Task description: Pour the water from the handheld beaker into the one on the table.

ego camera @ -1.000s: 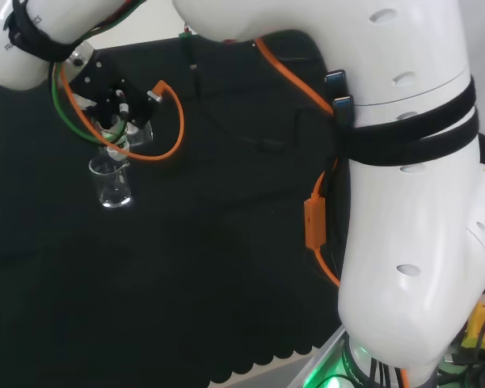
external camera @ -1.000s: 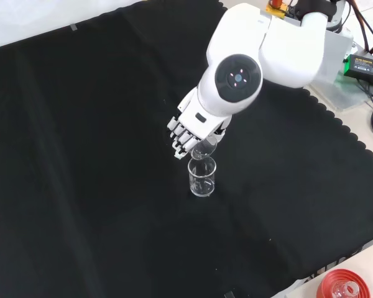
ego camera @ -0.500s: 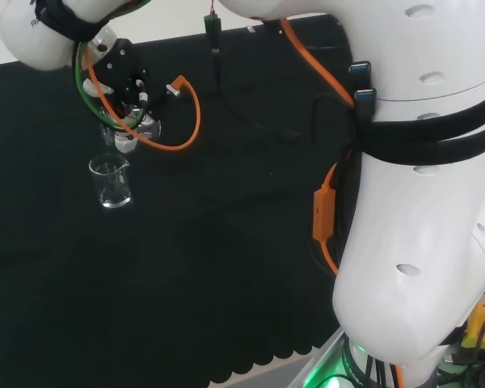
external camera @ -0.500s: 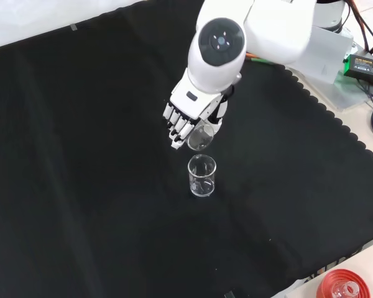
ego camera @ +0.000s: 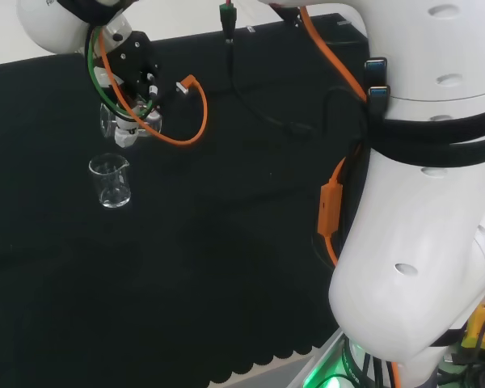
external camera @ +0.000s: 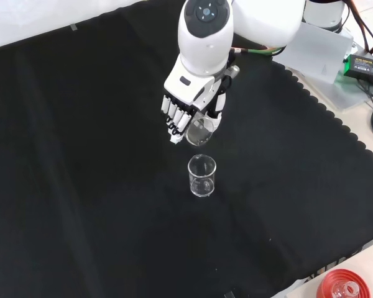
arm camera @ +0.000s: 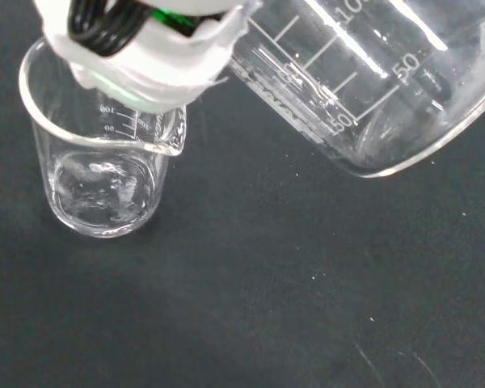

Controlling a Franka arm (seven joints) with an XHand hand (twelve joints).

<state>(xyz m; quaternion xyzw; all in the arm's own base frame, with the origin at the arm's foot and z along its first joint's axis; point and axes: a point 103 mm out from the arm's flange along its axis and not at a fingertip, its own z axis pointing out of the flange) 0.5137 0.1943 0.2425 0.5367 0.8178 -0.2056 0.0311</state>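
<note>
- Head view: the hand [ego camera: 128, 77] is seen in the upper left of the frame, its fingers curled round the handheld beaker [ego camera: 113, 121], which is carried in the air. The beaker on the counter [ego camera: 111, 180] stands upright just below it in the frame, apart from it, on the black cloth [ego camera: 226, 267]. The arm's white links [ego camera: 420, 202] occupy the right of the frame.
- Front view: the hand [external camera: 185, 102] is shown at upper centre, clamped on the handheld beaker [external camera: 201, 129], which is tilted with its mouth turned down and toward the viewer. The beaker on the counter [external camera: 202, 176] stands at the centre of the frame, directly below the held one, with a clear gap between them. A red ribbed ring [external camera: 345, 287] lies at the lower right edge, well apart.
- Wrist view: the handheld beaker [arm camera: 364, 89] is seen tilted, and its wall appears clear, with no body of water evident. The beaker on the counter [arm camera: 101, 166] is upright; glints at its bottom suggest a little liquid, though this cannot be told for certain. No stream is visible between the two.
- Progress, as judged: the pour appears done or nearly so, with the held beaker raised clear of the receiving one. If anything is left, it is likely the righting and setting down of the held beaker.
</note>
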